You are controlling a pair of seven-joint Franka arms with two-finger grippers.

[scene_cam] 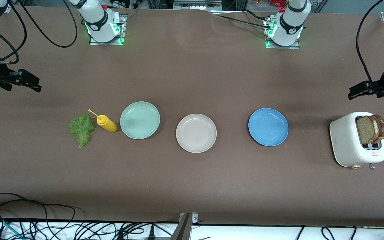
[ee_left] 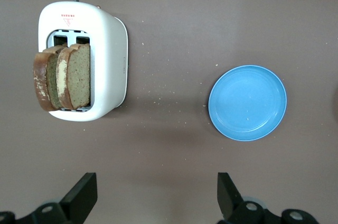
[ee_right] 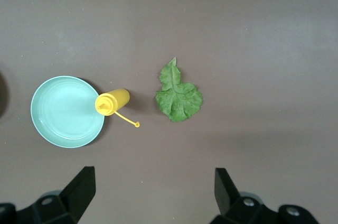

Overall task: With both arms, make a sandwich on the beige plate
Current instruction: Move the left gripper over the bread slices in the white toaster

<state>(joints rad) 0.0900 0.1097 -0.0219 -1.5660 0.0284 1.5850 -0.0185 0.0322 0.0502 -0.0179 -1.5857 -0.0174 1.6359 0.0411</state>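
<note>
beige plate (scene_cam: 196, 133) bare at mid-table, between mint-green plate (scene_cam: 140, 120) and blue plate (scene_cam: 268, 126), apart from both. lettuce leaf (scene_cam: 82, 129) flat on the brown table (scene_cam: 192, 180) toward the right arm's end, just beside a yellow squeeze bottle (scene_cam: 106, 123) standing upright with its thin cap tether (scene_cam: 92, 113) stretched out; bottle's base touching or nearly touching the mint-green plate's rim. two bread slices (scene_cam: 372, 128) standing up out of the slots of a white toaster (scene_cam: 348, 140) at the left arm's end, leaning together, brown crusts showing. left gripper (scene_cam: 353, 94) up in the air at the table's edge, over bare table beside the toaster, fingers (ee_left: 82, 195) spread wide apart, nothing between them. right gripper (scene_cam: 35, 86) likewise aloft at the other end, over bare table near the leaf, fingers (ee_right: 79, 187) wide apart and empty. nothing stacked yet: bread, leaf and beige plate all well apart.
</note>
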